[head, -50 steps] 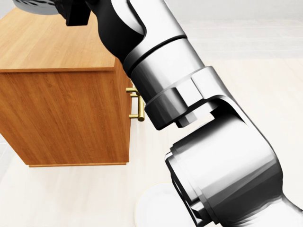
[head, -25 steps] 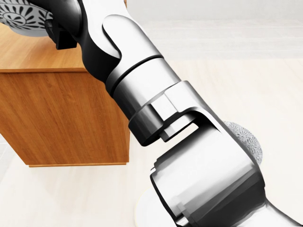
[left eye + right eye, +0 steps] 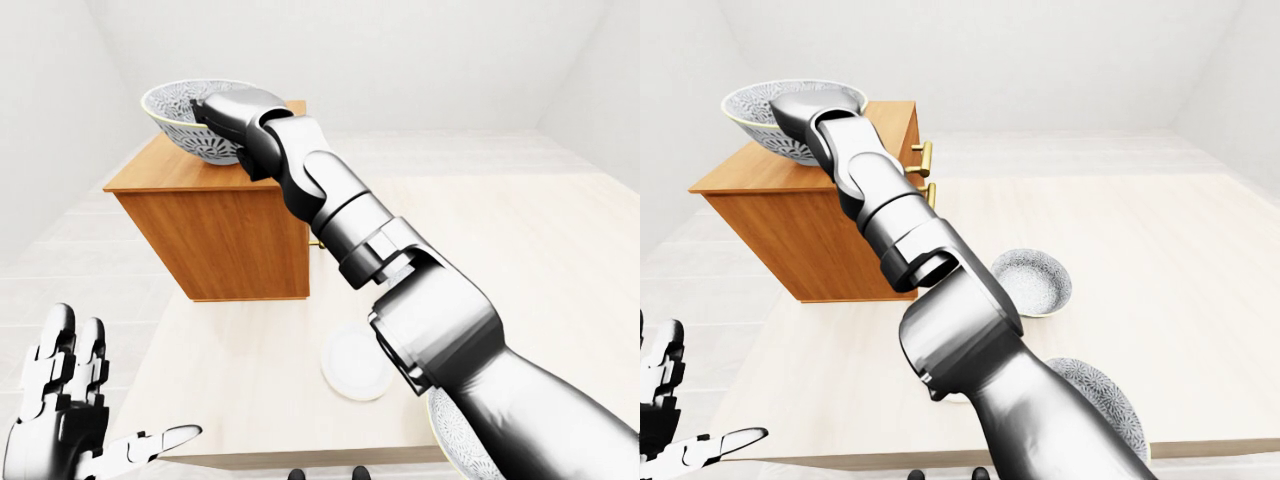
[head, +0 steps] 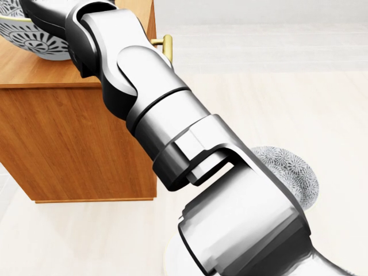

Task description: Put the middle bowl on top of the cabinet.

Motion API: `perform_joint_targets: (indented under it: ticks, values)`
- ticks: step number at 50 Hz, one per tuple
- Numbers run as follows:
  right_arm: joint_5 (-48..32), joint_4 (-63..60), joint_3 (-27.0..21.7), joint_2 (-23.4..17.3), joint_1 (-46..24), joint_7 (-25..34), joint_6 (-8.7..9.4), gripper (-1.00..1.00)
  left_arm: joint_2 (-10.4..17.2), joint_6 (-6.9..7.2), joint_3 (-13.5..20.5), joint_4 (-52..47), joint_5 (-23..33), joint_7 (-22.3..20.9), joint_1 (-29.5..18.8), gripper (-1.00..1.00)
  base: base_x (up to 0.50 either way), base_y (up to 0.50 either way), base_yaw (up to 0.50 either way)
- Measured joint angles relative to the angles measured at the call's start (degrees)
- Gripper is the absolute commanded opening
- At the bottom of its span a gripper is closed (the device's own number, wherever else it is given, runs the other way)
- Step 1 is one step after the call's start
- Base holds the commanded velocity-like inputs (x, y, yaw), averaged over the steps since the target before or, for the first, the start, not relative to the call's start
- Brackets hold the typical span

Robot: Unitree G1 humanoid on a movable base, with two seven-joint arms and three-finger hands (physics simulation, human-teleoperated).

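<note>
Left-eye view: holds middle bowl (image 3: 185,135) over cabinet (image 3: 225,235) with right hand (image 3: 235,108).
Clamps fingers on its rim; spreads left hand (image 3: 60,420) open, low left.

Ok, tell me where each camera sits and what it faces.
Left-eye: on the head, looking down at the cabinet; right arm and left robot hand show.
Head: on the head, aimed tighter at the cabinet's side; right arm fills it.
Right-eye: pair to left-eye; both share bowl, cabinet, right arm, left robot hand.
</note>
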Motion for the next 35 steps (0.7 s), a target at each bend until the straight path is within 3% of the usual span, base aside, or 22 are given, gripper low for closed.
perform_joint_targets:
  ticks: [21,24,27,30,33,34,35]
  values:
    - [-3.49,0.69,-1.82,0.75,0.37,-1.99,-0.01,-0.96,0.26,0.00,0.73,2.71,0.72,-0.40,-1.64,1.00,0.00,0.00,0.00]
    - [-3.48,0.68,-1.99,0.62,0.16,-2.50,0.02,-0.61,0.35,0.00,0.61,3.16,0.93,-0.32,-1.79,1.00,0.00,0.00,0.00]
    - [-3.71,0.64,-2.16,0.44,-0.10,-3.15,0.02,-0.47,0.47,0.00,0.48,3.58,1.12,-0.20,-1.91,1.00,0.00,0.00,0.00]
    - [-3.79,0.53,-2.41,0.28,-0.34,-3.63,0.02,-0.14,0.62,0.00,0.32,4.00,1.35,-0.02,-2.06,1.00,0.00,0.00,0.00]
    - [-4.02,0.82,-2.31,0.09,-0.27,-3.70,0.02,-0.01,0.77,0.00,0.09,4.38,1.66,0.22,-2.21,1.00,0.00,0.00,0.00]
    - [-4.08,0.91,-2.30,0.03,-0.23,-3.75,0.02,0.26,0.83,0.00,0.02,4.47,1.74,0.30,-2.25,1.00,0.00,0.00,0.00]
    - [-4.11,1.00,-2.30,-0.02,-0.19,-3.83,0.02,0.84,0.89,0.00,-0.05,4.54,1.80,0.39,-2.28,1.00,0.00,0.00,0.00]
